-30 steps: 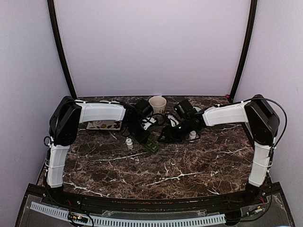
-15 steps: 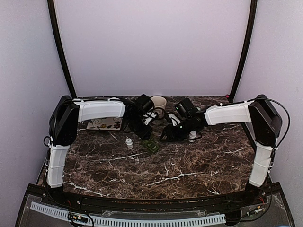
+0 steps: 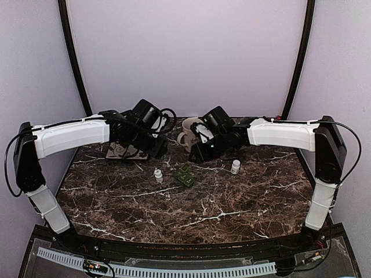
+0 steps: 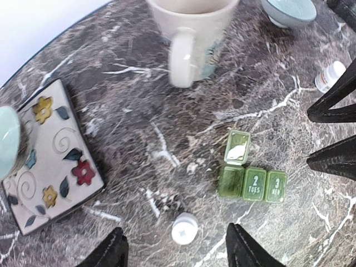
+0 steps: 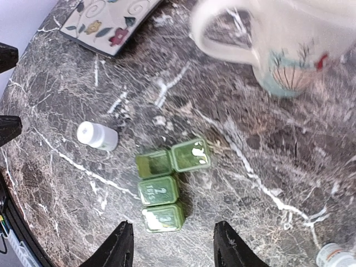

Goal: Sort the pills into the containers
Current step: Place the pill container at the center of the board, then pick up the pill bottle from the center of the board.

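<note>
A green pill organizer [image 3: 185, 175] with three compartments lies on the marble table [image 3: 232, 208]. Its first lid stands open [image 4: 237, 148]; the two marked 2 [image 5: 158, 190] and 3 [image 5: 162, 218] are closed. The open compartment [image 5: 154, 164] looks empty, and I make out no pills. One white pill bottle [image 4: 184, 228] stands left of the organizer, another [image 3: 235, 167] to its right. My left gripper [image 4: 176, 248] hangs open high above the left bottle. Over the organizer's near end, my right gripper [image 5: 172, 240] is open and empty.
A cream mug [image 3: 189, 135] stands behind the organizer between the two grippers. A floral square plate [image 4: 50, 161] lies at the left with a pale teal dish [image 4: 8, 142] on it. A small teal bowl [image 4: 289, 10] sits to the right of the mug.
The left gripper has opened and lifted up and back from the organizer. The right gripper has also risen and drawn back toward the mug. The organizer and bottles have not moved.
</note>
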Controlling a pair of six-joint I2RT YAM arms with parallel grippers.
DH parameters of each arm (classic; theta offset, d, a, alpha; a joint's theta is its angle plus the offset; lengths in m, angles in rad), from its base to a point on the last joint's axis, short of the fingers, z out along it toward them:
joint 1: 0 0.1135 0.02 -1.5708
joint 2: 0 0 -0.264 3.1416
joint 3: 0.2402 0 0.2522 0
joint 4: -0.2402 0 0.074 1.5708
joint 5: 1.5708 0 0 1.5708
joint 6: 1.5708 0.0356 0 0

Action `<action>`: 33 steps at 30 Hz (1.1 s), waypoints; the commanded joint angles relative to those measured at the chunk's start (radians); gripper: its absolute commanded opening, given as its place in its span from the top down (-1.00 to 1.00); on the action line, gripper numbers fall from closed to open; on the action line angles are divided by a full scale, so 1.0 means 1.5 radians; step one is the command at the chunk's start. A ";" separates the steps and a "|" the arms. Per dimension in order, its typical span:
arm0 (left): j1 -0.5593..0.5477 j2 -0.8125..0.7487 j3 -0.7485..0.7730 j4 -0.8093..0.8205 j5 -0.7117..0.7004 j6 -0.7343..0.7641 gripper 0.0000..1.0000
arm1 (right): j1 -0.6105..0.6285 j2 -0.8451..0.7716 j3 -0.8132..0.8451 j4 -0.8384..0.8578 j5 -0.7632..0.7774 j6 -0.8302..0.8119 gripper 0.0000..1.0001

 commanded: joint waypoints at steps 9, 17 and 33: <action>0.000 -0.245 -0.382 0.221 -0.043 -0.166 -0.31 | 0.102 0.129 0.206 -0.082 0.133 -0.082 0.04; 0.003 -0.311 -0.555 0.389 -0.009 -0.174 -0.34 | 0.126 0.213 0.291 -0.091 0.155 -0.071 0.04; 0.003 -0.225 -0.668 0.603 0.033 -0.129 -0.39 | 0.151 0.317 0.442 -0.177 0.099 -0.092 -0.03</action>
